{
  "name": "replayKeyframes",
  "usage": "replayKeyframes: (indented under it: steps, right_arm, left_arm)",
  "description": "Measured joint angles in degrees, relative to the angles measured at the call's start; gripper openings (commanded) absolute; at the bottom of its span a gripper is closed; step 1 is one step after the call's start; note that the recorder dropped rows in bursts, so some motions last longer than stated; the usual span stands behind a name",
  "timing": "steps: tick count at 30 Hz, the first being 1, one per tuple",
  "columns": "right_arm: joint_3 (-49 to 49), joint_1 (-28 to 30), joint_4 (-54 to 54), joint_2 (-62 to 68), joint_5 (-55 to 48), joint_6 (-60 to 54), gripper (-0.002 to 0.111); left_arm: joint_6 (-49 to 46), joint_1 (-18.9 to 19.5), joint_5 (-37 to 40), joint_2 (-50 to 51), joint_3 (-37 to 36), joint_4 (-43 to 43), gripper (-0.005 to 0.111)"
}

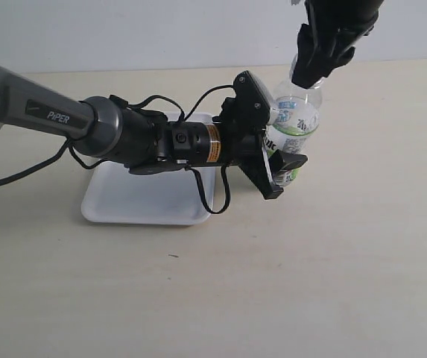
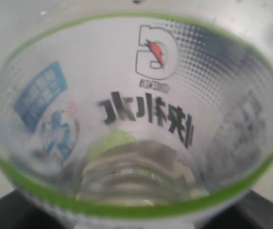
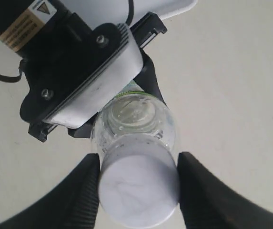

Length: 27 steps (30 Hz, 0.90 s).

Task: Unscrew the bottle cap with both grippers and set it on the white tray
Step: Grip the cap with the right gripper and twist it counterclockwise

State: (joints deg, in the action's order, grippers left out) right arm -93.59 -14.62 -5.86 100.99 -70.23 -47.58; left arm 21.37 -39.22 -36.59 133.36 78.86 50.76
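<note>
The clear bottle (image 1: 296, 123) with its white-and-green label stands just right of the white tray (image 1: 138, 198). My left gripper (image 1: 284, 134) reaches in from the left and is shut on the bottle's body, one finger on either side. The label fills the left wrist view, where the bottle (image 2: 136, 109) hides most of the fingers (image 2: 3, 214). My right gripper (image 1: 308, 74) comes down from above onto the bottle's top. In the right wrist view the white bottle cap (image 3: 138, 186) sits between its black fingers (image 3: 86, 191), which press its sides. In the exterior view the cap is hidden.
The left arm with its orange band (image 1: 212, 143) and cables (image 1: 220, 201) lies across the tray's far side. Beige tabletop (image 1: 310, 261) stretches to the front and right of the bottle. A white wall (image 1: 161, 30) runs behind.
</note>
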Motion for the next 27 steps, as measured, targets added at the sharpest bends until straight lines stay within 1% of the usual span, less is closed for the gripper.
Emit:
replayKeyframes:
  steps: [7,9,11,19,23,27]
  right_arm:
    - [0.0,0.0,0.0,0.0,0.0,-15.4,0.0]
    - [0.0,0.0,0.0,0.0,0.0,-22.0,0.0]
    - [0.0,0.0,0.0,0.0,0.0,-31.4,0.0]
    - [0.0,0.0,0.0,-0.1,0.0,-58.9,0.0]
    - [0.0,0.0,0.0,-0.1,0.0,-66.6,0.0]
    - [0.0,0.0,0.0,-0.1,-0.1,-71.4,0.0]
  left_arm:
    - [0.0,0.0,0.0,0.0,0.0,0.0,0.0]
    - [0.2,0.0,0.1,0.0,0.0,0.0,0.0]
    - [0.2,0.0,0.1,0.0,0.0,0.0,0.0]
    - [0.4,0.0,0.2,0.0,0.0,-0.2,0.0]
    - [0.5,0.0,0.2,0.0,0.0,-0.2,0.0]
    - [0.5,0.0,0.2,0.0,0.0,-0.2,0.0]
